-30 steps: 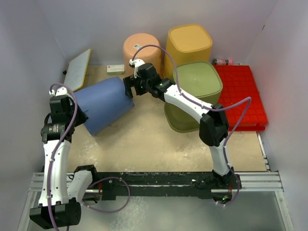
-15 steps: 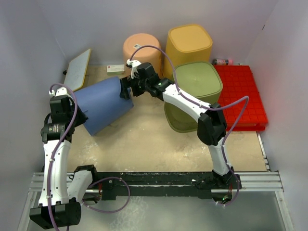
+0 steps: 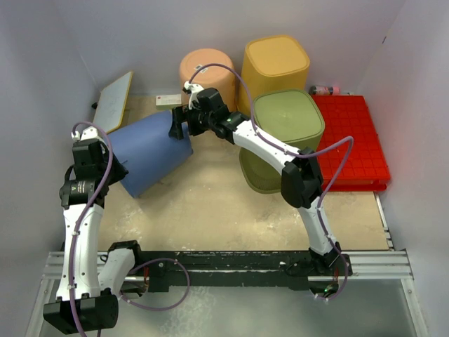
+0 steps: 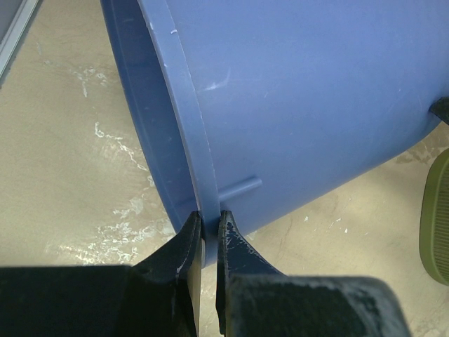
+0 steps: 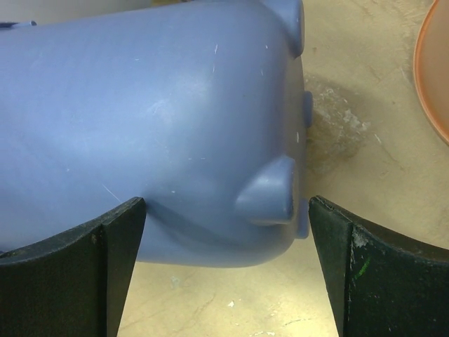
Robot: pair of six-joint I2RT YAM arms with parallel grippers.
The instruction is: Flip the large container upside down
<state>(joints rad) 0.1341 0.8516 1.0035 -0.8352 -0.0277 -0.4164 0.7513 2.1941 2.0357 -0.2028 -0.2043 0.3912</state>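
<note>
The large blue container (image 3: 151, 151) lies tilted on its side at the left of the table, open mouth to the lower left, base to the upper right. My left gripper (image 3: 112, 170) is shut on its rim (image 4: 189, 133), one finger inside and one outside; in the left wrist view the gripper (image 4: 208, 225) pinches that rim. My right gripper (image 3: 177, 124) is open at the base end of the container (image 5: 154, 119). Its fingers (image 5: 119, 232) straddle the base corner with a foot nub (image 5: 270, 189) between them, apart from it.
A peach tub (image 3: 207, 70), a yellow tub (image 3: 276, 63) and a green tub (image 3: 287, 123) stand upside down at the back and middle right. A red crate lid (image 3: 354, 137) lies at the right. A flat board (image 3: 114, 98) leans at the back left wall.
My right gripper has moved left along the container's base end, further over its top corner. The left arm and the container have stayed nearly still.
</note>
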